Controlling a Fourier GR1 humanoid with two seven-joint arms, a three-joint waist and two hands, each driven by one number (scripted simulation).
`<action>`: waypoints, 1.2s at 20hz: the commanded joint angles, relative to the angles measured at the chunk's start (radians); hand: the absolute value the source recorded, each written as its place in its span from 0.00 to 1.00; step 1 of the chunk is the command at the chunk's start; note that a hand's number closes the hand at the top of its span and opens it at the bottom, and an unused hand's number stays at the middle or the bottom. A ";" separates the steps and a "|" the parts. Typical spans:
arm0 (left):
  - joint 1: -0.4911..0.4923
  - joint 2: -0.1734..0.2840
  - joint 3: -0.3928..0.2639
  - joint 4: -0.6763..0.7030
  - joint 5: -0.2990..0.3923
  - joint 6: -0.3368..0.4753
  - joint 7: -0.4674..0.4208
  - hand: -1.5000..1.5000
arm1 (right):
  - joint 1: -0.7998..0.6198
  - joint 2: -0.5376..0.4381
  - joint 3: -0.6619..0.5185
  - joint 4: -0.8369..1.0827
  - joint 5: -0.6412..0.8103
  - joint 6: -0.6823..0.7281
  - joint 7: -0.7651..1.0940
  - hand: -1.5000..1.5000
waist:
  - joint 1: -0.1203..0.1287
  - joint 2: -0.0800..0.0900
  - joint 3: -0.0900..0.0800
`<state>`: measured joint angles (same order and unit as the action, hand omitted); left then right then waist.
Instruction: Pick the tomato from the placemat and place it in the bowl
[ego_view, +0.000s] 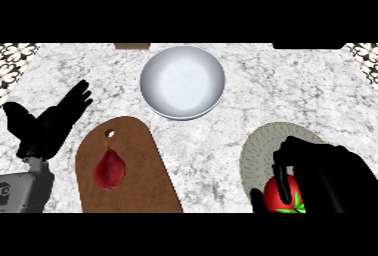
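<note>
From my head view, looking steeply down at the marble counter (310, 85), my right hand (325, 175) sits at the near right edge, fingers and thumb curled round the tomato (284, 195). The tomato shows red under my fingers, its green stem cap turned toward the near edge. It lies over the near part of the round, ribbed placemat (258, 150); whether it is touching the mat or already lifted clear, I cannot tell from here.

My left hand (52, 120) rests at the counter's left edge, fingers spread and straight, holding nothing.

The bowl (182, 82), pale and wide, stands near the far edge, about mid-width, well apart from the tomato. Between the two hands, at the near edge, lies a wooden cutting board (148, 165) with a dark red pear-like fruit (110, 170) on it.

I judge the tomato light, smooth-skinned and rather slippery, with soft flesh that bruises under a pinch. The best hold is around its widest girth, fingers on one side and thumb opposite, clear of the stem. It should be set down low in the bowl, since it will roll.
</note>
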<state>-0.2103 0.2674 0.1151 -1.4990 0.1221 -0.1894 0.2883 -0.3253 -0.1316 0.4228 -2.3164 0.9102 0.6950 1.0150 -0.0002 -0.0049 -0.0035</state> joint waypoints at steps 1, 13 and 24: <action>0.025 0.003 0.009 0.000 0.010 -0.015 -0.009 0.50 | -0.198 0.125 -0.054 0.005 -0.030 0.172 0.243 1.00 | 0.008 0.000 0.000; 0.024 -0.038 -0.043 -0.042 -0.033 0.014 0.003 0.50 | -0.637 0.131 -0.109 0.411 -0.142 -0.143 0.349 1.00 | 0.030 0.000 0.000; -0.064 0.001 0.009 0.020 0.011 -0.022 0.034 0.50 | -0.815 0.131 -0.247 0.898 -0.057 -0.362 0.068 1.00 | 0.022 0.012 0.002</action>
<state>-0.2454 0.2545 0.1081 -1.5121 0.1145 -0.1904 0.3178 -1.0979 -0.0069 0.2064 -1.5711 0.8159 0.4688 1.0645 0.0260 0.0034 -0.0017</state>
